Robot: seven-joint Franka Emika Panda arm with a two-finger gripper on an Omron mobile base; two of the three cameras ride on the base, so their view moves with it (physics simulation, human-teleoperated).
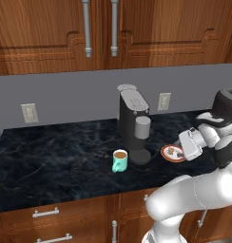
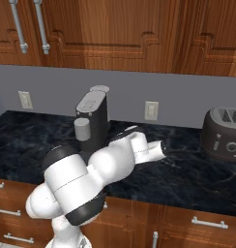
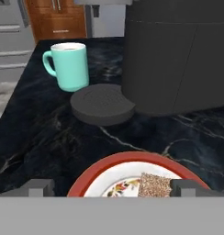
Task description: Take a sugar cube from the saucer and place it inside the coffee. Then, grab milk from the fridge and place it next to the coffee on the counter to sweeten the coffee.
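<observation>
The saucer [image 3: 109, 163], red-rimmed with a white patterned centre, lies just in front of my gripper [image 3: 114, 187]. The tan sugar cube [image 3: 155, 185] rests on it between my fingertips [image 3: 40, 186], close to the right one. My jaws stand wide apart with nothing gripped. The teal mug of coffee [image 3: 68, 64] stands farther off on the counter [image 3: 36, 133]. From the left base view, my gripper [image 1: 179, 151] hovers low at the right edge of the saucer [image 1: 171, 153], and the coffee [image 1: 120, 160] stands left of the machine's base.
A dark grey coffee machine [image 1: 133, 123] with a round drip base [image 3: 102, 103] stands between mug and saucer, close behind the saucer. A toaster [image 2: 224, 133] sits at the right. Wooden wall cabinets [image 1: 113, 33] hang above. A grey steel appliance front [image 3: 8, 32] shows beyond the counter's end.
</observation>
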